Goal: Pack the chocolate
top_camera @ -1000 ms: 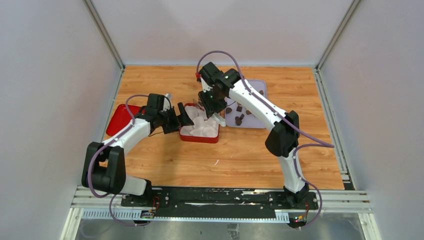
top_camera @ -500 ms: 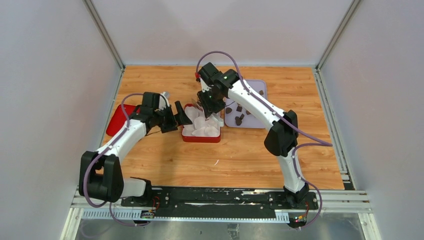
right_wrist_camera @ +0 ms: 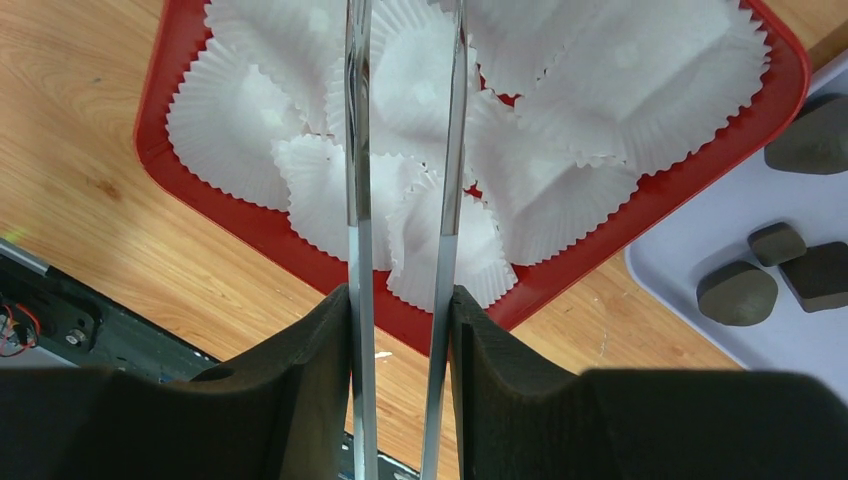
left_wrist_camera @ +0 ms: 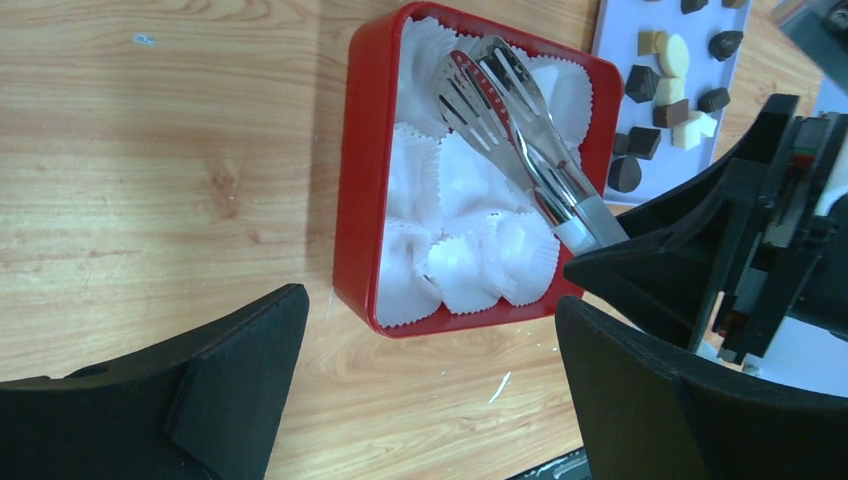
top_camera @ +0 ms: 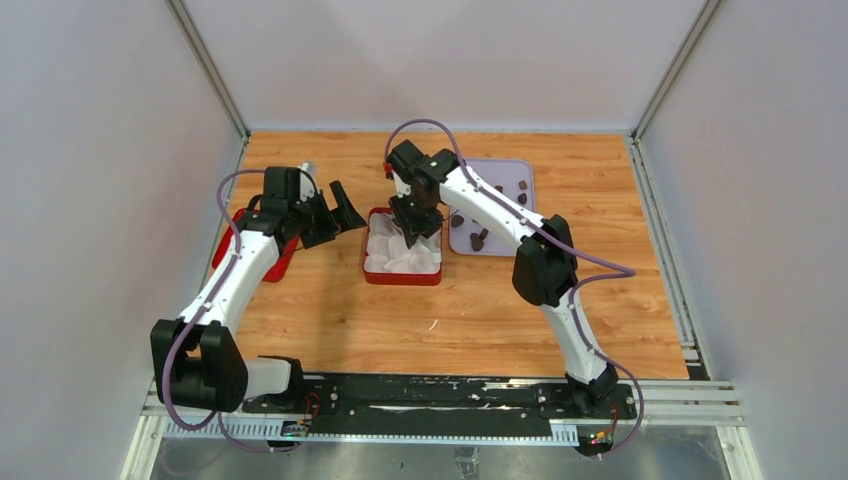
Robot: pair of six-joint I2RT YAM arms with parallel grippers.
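The red box (top_camera: 402,276) holds several empty white paper cups (top_camera: 400,255); none contains chocolate. The chocolate (top_camera: 478,240), dark brown, mid brown and cream pieces, lies on a lavender tray (top_camera: 500,205) right of the box. It also shows in the left wrist view (left_wrist_camera: 660,80) and the right wrist view (right_wrist_camera: 737,293). My right gripper (top_camera: 415,222) (right_wrist_camera: 400,330) is shut on metal tongs (right_wrist_camera: 357,150) (left_wrist_camera: 510,110), whose empty tips hang over the cups. My left gripper (top_camera: 338,208) (left_wrist_camera: 430,390) is open and empty, left of the box.
A red lid (top_camera: 228,245) lies on the table left of the box, partly under my left arm. The box's red wall (right_wrist_camera: 560,285) nearly touches the lavender tray (right_wrist_camera: 700,230). Grey walls enclose the wooden table on three sides.
My left gripper has drawn back to the left, away from the box's edge. My right gripper has moved lower with the tongs, closer to the cups.
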